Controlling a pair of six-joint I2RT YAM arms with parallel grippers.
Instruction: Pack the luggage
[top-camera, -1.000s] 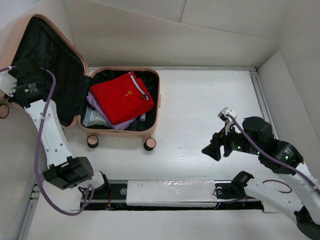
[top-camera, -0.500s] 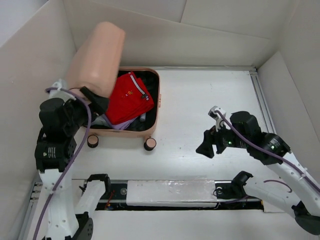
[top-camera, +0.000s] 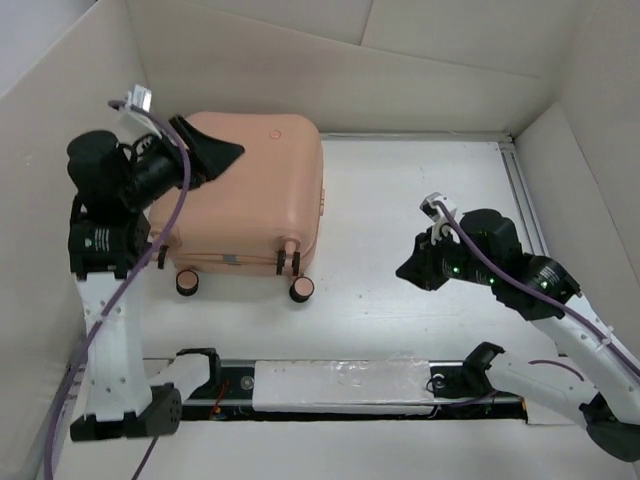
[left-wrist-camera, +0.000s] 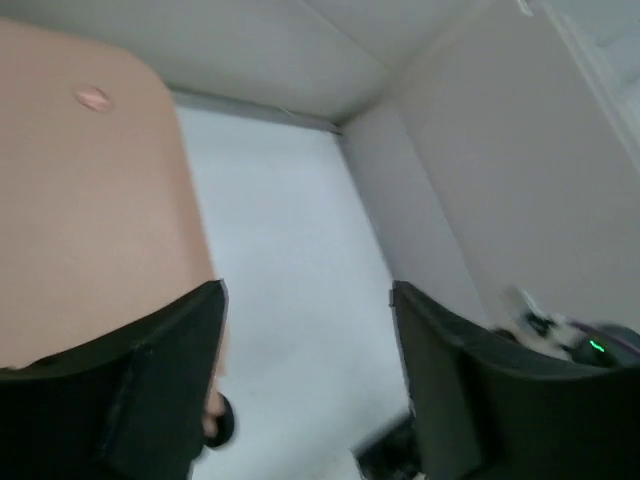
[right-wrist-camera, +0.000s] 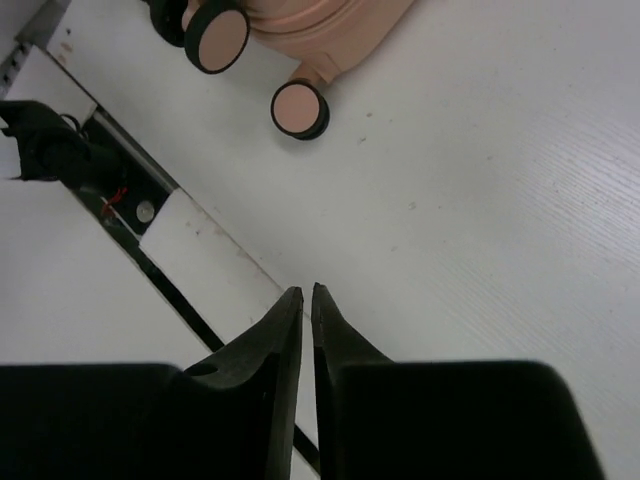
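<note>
The luggage (top-camera: 255, 195), a peach-pink hard-shell suitcase, lies shut on the white table, left of the middle. Two caster wheels (top-camera: 300, 289) stick out toward the near edge. My left gripper (top-camera: 222, 158) hovers over the lid's far left corner, open with nothing between its fingers. In the left wrist view the shell (left-wrist-camera: 90, 200) and its small round button (left-wrist-camera: 92, 97) fill the left side, beside my left gripper (left-wrist-camera: 305, 290). My right gripper (top-camera: 408, 270) hangs over bare table right of the suitcase, shut and empty. The right wrist view has my right gripper (right-wrist-camera: 303, 292) and the two wheels (right-wrist-camera: 300, 110).
White walls box the table in on the left, far and right sides. A black rail (top-camera: 340, 390) with a white block (top-camera: 330, 383) on it runs along the near edge between the arm bases.
The lid has swung down and the suitcase is shut, hiding the red clothes. My left arm came from the left to over the lid. My right gripper has closed.
</note>
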